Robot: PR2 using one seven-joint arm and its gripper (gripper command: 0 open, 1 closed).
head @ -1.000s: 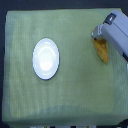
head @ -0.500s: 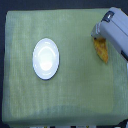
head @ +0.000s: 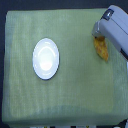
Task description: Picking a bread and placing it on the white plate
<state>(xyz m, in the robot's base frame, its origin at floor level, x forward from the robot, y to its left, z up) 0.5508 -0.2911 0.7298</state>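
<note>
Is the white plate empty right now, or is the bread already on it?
Empty. The white plate shows only bare glossy surface; the bread lies on the green cloth toward the exterior view's right, partly under the tool.

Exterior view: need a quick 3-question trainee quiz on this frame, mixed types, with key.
1. True or false: the bread already lies on the white plate.
2. Where is the end effector? A) over the plate B) at the bread, toward the exterior view's right C) out of view
3. Fill in: the plate rests on a ____ cloth.

Key: 1 false, the plate is bare and the bread is apart from it. 2 B. 3 green.
</note>
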